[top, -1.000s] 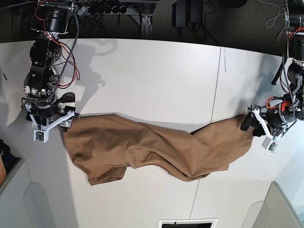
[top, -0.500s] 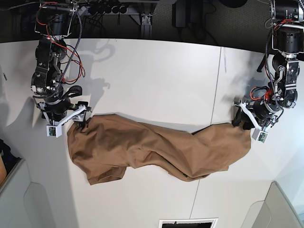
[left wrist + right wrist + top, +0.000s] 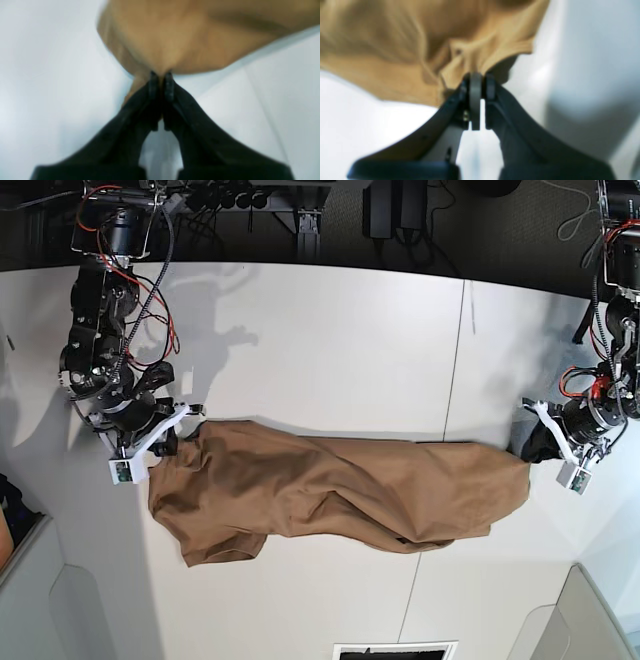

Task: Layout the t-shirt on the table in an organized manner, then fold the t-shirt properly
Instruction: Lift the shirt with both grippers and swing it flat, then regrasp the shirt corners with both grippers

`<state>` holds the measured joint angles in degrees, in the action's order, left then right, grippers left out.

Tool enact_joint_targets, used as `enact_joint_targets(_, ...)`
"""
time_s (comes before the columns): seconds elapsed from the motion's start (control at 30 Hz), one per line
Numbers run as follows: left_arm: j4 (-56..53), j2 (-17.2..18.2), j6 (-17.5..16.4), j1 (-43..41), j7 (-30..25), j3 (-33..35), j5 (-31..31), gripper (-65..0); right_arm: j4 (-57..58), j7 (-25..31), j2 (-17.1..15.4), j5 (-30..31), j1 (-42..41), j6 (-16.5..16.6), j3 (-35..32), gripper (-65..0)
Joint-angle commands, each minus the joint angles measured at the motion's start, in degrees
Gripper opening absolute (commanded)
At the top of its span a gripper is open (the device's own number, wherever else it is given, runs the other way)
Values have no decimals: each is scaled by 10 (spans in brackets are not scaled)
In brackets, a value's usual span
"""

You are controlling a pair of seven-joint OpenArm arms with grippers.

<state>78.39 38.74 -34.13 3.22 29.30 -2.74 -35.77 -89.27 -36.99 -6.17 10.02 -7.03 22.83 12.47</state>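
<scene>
Across your white table (image 3: 330,330) the tan t-shirt (image 3: 330,490) lies rumpled, your left gripper (image 3: 540,442) and right gripper (image 3: 172,435) both pinching its ends.

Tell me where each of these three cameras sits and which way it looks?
Base: overhead, looking down on the table, the t-shirt and both arms.
Left wrist: on the arm, looking along the left gripper shut on cloth.
Right wrist: likewise, along the right gripper pinching a bunched edge.
All three share the t-shirt and table.
</scene>
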Motion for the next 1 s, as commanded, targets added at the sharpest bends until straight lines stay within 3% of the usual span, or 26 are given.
enact_joint_targets(0.0, 32, 17, -2, -4, 3, -24, -20, -650, -38, 12, -13, 14, 6, 6, 4, -650)
enact_joint_targets(0.2, 168, 17, -10, -70, 32, -184, -87, -650, -191, 11, -47, 50, 57, 6, 47, -650)
enact_joint_targets(0.3, 226, 11, -27, -82, 43, -253, -108, -650, -209, 12, -68, 98, 54, 6, 90, -650)
enact_joint_targets(0.4, 252, 16, -20, -71, 43, -287, -122, -650, -208, 11, -75, 132, 26, 6, 130, -650)
enact_joint_targets(0.53, 236, 19, -22, -54, 44, -243, -117, -650, -172, 11, -73, 134, -15, 6, 128, -650)
enact_joint_targets(0.7, 134, 5, -21, -3, 3, -87, -12, -650, -48, 11, -71, 120, -80, 26, 68, -650)
enact_joint_targets(0.8, 70, -7, -21, 24, -5, -22, 1, -650, 12, 11, -71, 103, -99, 26, 41, -650)
enact_joint_targets(0.83, 59, -10, -21, 25, -2, -12, 1, -595, 21, 10, -71, 102, -98, 25, 37, -606)
enact_joint_targets(0.93, 50, -13, -22, 25, 13, -4, 0, -395, 26, 6, -70, 106, -88, 25, 36, -332)
enact_joint_targets(0.97, 50, -12, -21, 25, 14, -5, 0, -359, 25, 5, -70, 113, -87, 25, 36, -292)
